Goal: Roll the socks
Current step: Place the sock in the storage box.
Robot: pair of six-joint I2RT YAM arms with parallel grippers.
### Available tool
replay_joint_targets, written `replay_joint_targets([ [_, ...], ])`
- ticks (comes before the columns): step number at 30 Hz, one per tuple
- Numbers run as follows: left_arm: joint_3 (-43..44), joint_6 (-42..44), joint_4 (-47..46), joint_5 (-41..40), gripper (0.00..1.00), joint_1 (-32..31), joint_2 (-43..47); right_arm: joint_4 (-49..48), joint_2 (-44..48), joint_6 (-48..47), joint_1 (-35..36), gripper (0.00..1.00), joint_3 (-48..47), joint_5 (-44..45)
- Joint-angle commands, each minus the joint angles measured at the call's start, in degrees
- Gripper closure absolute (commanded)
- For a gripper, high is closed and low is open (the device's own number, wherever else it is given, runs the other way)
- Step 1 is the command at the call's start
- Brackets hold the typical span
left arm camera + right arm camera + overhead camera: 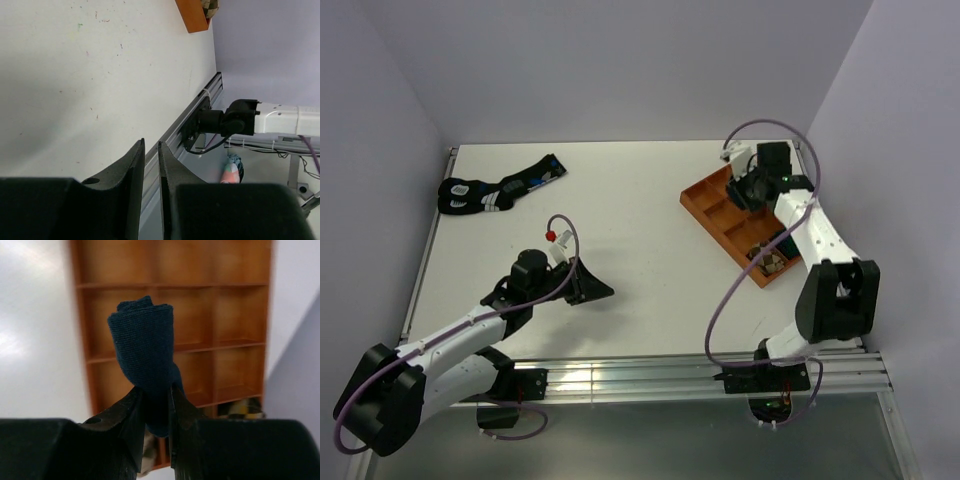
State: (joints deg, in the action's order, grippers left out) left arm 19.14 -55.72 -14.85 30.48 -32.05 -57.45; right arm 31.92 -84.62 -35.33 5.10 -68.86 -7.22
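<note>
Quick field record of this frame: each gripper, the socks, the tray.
right gripper: shut on rolled navy sock, held above the tray
left gripper: nearly closed, nothing between the fingers, low over the table
tray: orange, with compartments, at table's right side
tan patterned sock: in the tray's near end
black socks: flat at far left, unrolled

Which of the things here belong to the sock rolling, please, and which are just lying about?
Part of the job:
- rolled navy sock, pinched in the right end effector above the tray
- argyle sock, in the tray's near compartment
- orange tray
- black socks, far left of the table

Lying about:
- left end effector, holding nothing
</note>
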Motion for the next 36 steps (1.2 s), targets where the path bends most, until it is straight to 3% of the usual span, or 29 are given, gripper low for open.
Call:
replay_joint_targets([
  [1,1.08,3.87,0.97,-1.12,0.78,0.15,1.55,-0.37,-7.10,3.94,-7.26,1.00,-10.20,3.26],
  [9,0.38,3.87,-3.17,1.51,0.78,0.15,-0.64,-4.23,-21.54,14.14,-15.38,1.00,-22.36,14.07],
  [18,-0.33,4.75,-5.19,2.30,0.78,0.15,-2.49,-9.07,-27.70,13.54,-18.29,1.00,-21.94,23.12],
  [36,-2.44,4.57,-7.21,2.92,0.78,0.15,-3.10,-8.98,-28.23,12.31,-18.29,1.00,-12.27,18.48],
])
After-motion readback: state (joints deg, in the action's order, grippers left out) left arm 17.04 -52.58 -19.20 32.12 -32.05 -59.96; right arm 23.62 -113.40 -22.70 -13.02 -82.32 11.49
